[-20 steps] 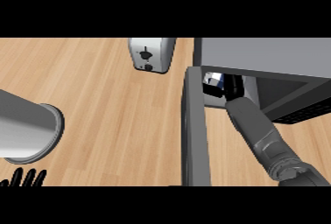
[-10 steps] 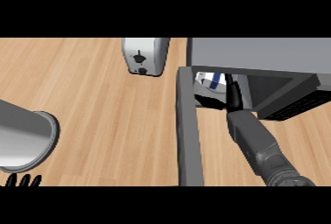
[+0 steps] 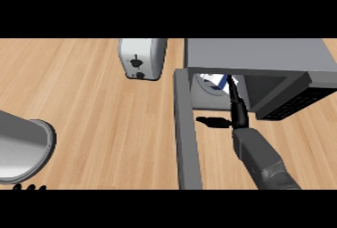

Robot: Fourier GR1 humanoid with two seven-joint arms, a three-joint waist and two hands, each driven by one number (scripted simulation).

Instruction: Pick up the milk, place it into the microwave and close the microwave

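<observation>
The milk carton (image 3: 212, 80), white with blue, stands just inside the open microwave (image 3: 256, 55), at the left of its cavity. My right hand (image 3: 237, 111) stretches from the lower right into the opening. Its straight fingers (image 3: 232, 91) end beside the carton and are not curled round it, and its thumb (image 3: 211, 121) sticks out to the left over the counter. Whether the fingertips touch the carton I cannot tell. The microwave door (image 3: 187, 138) hangs open, seen edge-on as a long grey bar. Only the fingertips of my left hand (image 3: 30, 187) show, at the lower left edge, resting.
A silver toaster (image 3: 141, 58) stands at the back, left of the microwave. A large grey metal pot (image 3: 23, 149) lies at the left edge. The wooden counter (image 3: 112, 124) stretches between the pot and the open door.
My right hand has opened and drawn back a little from the cavity, and its thumb now shows outside. The milk stays inside the microwave. The view has shifted slightly.
</observation>
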